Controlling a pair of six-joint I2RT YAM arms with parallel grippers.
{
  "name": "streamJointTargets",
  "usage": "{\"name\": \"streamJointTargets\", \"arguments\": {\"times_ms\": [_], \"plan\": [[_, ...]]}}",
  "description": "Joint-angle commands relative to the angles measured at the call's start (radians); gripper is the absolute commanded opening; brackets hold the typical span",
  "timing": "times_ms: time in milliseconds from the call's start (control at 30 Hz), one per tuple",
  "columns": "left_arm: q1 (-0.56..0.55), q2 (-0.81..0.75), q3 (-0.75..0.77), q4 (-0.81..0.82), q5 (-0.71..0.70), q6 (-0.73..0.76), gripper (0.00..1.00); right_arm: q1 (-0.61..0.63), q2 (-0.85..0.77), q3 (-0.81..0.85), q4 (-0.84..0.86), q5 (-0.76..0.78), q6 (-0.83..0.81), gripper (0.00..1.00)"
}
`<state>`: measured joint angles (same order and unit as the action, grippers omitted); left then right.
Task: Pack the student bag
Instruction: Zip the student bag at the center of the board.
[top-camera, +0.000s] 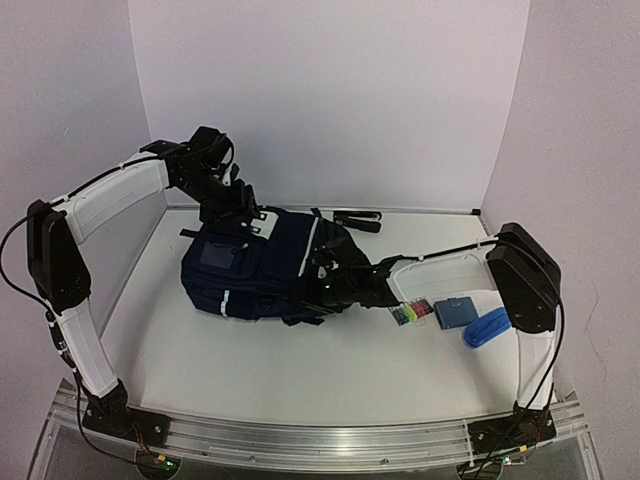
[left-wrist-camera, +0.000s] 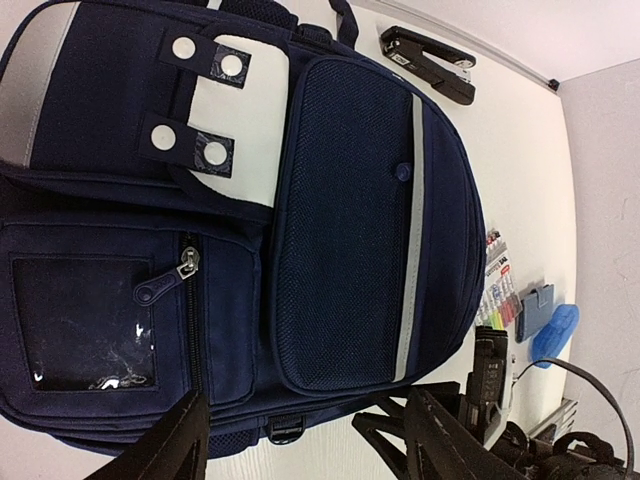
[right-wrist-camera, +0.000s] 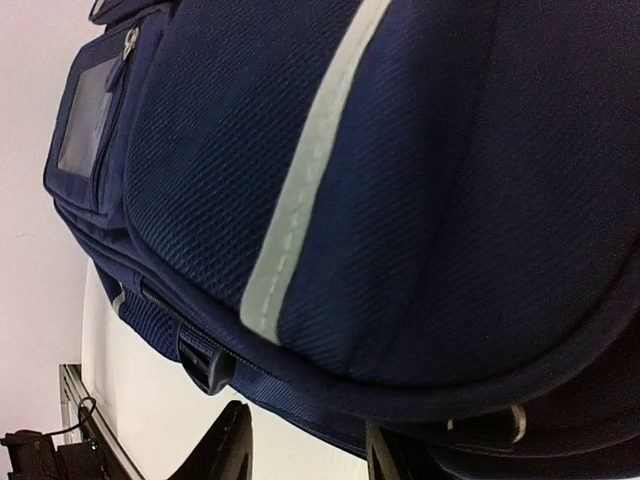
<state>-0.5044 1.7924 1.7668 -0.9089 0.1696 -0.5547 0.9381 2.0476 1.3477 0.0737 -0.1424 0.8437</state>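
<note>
The student bag (top-camera: 250, 268), a large navy-blue fabric backpack with thin pale stripes, lies flat in the middle of the white table (top-camera: 300, 370), front face up. Its white patch (left-wrist-camera: 255, 120) with two dark buckle tabs is at the far end, and a clear window pocket (left-wrist-camera: 80, 320) and a zip pull (left-wrist-camera: 186, 264) sit on the left part.

My left gripper (top-camera: 245, 207) hangs over the far-left end of the bag, near the white patch. From my left wrist I look straight down on the bag's front, with my two dark fingers (left-wrist-camera: 185, 445) spread wide at the bottom of the view. These jaws are well apart and hold nothing.

My right gripper (top-camera: 325, 287) is pushed against the near-right side of the bag. From my right wrist the bag's mesh pocket and grey stripe fill the view. A black plastic buckle (right-wrist-camera: 200, 360) hangs from the lower seam. My fingertips (right-wrist-camera: 230, 435) sit just below that seam with bare table showing between them. These jaws are apart and I see nothing pinched between them.

A black stapler (top-camera: 357, 220) lies on the far side, apart from the bag. To the right lie a pack of coloured markers (top-camera: 410, 313), a small blue box (top-camera: 455, 312) and a bright blue pouch (top-camera: 487, 328), in a row near my right forearm.
</note>
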Motion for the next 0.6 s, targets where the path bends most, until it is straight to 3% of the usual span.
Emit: {"name": "streamJointTargets", "arguments": {"times_ms": [0,167,333,567], "plan": [[0.007,-0.021,0.025,0.0,0.0,0.024,0.67,-0.014,-0.002,0.034,-0.059,0.054,0.048,0.39],[0.009,-0.011,0.034,-0.001,0.005,0.028,0.67,-0.017,0.028,0.048,-0.076,0.103,0.072,0.43],[0.01,-0.014,0.029,-0.003,0.004,0.02,0.67,-0.022,0.077,0.069,-0.097,0.109,0.091,0.36],[0.01,-0.039,-0.021,-0.006,0.042,0.029,0.67,-0.022,0.055,0.071,-0.095,0.101,0.043,0.06]]}}
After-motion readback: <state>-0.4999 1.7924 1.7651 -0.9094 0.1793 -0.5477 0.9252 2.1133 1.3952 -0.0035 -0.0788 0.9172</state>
